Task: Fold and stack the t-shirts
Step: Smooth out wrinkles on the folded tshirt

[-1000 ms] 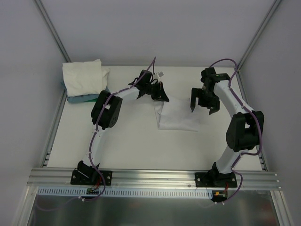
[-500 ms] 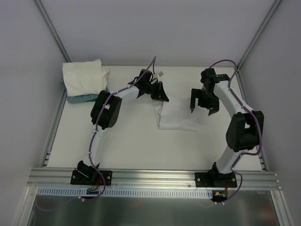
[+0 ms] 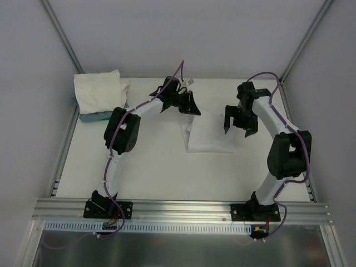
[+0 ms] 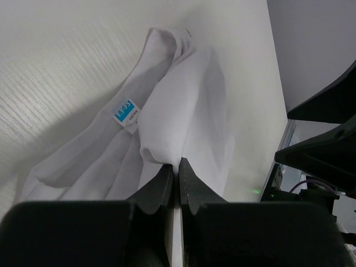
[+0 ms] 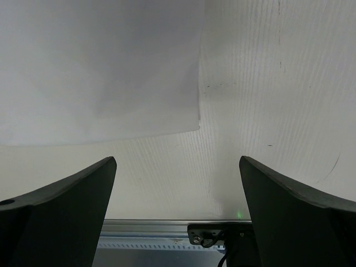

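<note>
A white t-shirt (image 3: 210, 135) lies partly folded on the table between the two arms. My left gripper (image 3: 194, 109) is at its far left corner, shut on a fold of the cloth. In the left wrist view the left gripper (image 4: 175, 165) pinches the white t-shirt (image 4: 189, 105), and a small blue label (image 4: 124, 112) shows on the cloth. My right gripper (image 3: 238, 127) hangs open just right of the t-shirt, holding nothing. The right wrist view shows the right gripper (image 5: 177, 161) wide open over bare table, beside the t-shirt's (image 5: 100, 67) edge. Folded white t-shirts (image 3: 100, 92) are stacked at the far left corner.
A teal-blue flat item (image 3: 95, 117) lies under the stack. The white table (image 3: 156, 167) is bounded by grey side walls and an aluminium rail (image 3: 183, 208) along the near edge, where both arm bases are bolted.
My left gripper has risen a little with the pinched cloth, and the t-shirt's left edge has drawn up with it. The right arm has barely moved.
</note>
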You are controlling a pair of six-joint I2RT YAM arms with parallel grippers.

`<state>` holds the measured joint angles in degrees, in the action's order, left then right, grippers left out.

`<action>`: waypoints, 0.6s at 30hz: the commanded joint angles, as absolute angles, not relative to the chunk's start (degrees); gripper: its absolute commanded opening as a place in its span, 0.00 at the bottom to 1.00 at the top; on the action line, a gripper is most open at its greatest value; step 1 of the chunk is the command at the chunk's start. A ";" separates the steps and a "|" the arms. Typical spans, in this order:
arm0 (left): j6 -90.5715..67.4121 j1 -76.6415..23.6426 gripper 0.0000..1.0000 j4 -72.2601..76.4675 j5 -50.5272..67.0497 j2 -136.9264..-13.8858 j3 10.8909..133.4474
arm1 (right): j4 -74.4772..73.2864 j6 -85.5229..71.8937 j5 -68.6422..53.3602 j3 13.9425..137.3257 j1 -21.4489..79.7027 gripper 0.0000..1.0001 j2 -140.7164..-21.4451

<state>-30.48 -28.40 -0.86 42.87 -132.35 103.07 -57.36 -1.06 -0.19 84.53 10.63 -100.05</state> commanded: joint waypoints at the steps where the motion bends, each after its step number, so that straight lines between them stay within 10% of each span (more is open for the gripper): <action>1: -28.83 -28.21 0.00 -2.28 43.51 -127.27 105.73 | -57.04 -1.41 -1.58 84.20 10.37 0.99 -97.65; 18: -29.35 -28.21 0.00 -2.64 44.47 -127.97 103.01 | -39.23 -3.77 -17.19 83.49 6.07 1.00 -106.43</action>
